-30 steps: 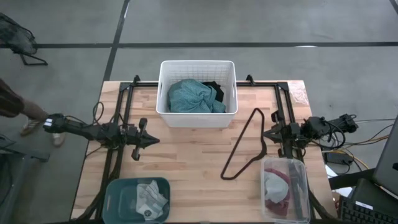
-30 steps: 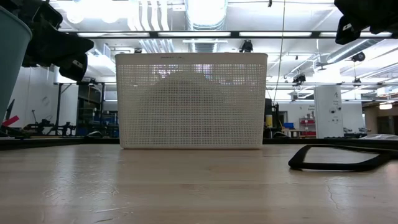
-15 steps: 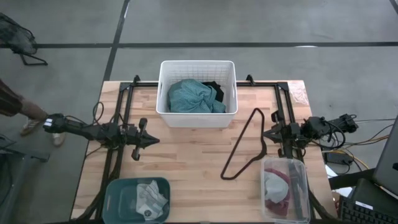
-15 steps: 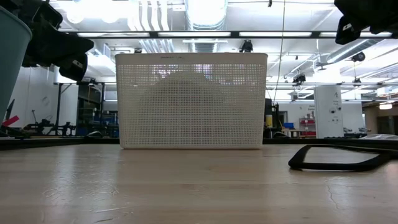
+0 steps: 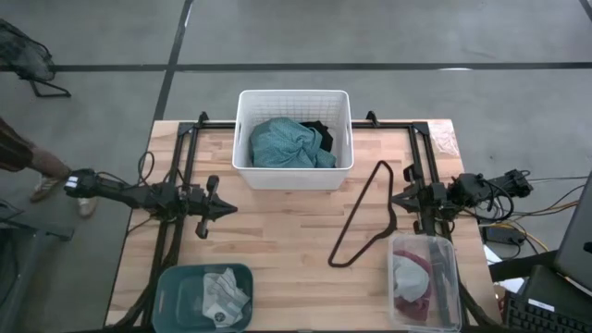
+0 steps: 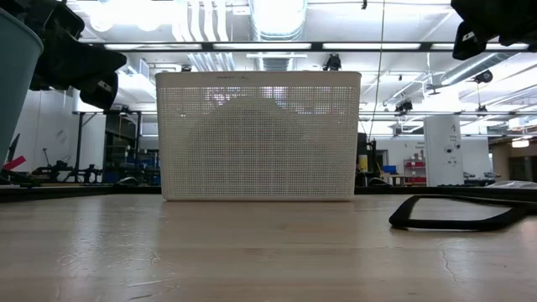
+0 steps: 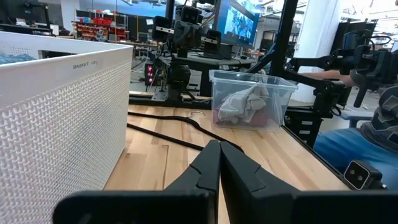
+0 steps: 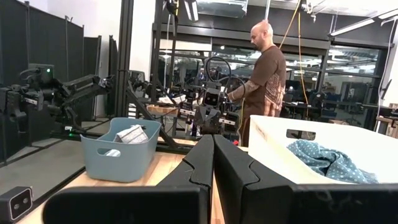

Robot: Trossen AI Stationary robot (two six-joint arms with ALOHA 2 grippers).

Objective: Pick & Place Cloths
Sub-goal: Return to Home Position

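Homing step, looks nearly done: left gripper [image 5: 225,209] and right gripper [image 5: 395,197] both closed, empty, cloths [image 5: 277,143] binned beyond them; next, just park.

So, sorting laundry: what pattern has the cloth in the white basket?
Teal cloth, small pale dots; right wrist view.

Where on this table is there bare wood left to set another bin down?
The widest bare patch of table is central, bordered by the white basket, the left gripper and the hanger, running down between the teal bin and clear bin. The right side is crowded around the right gripper.
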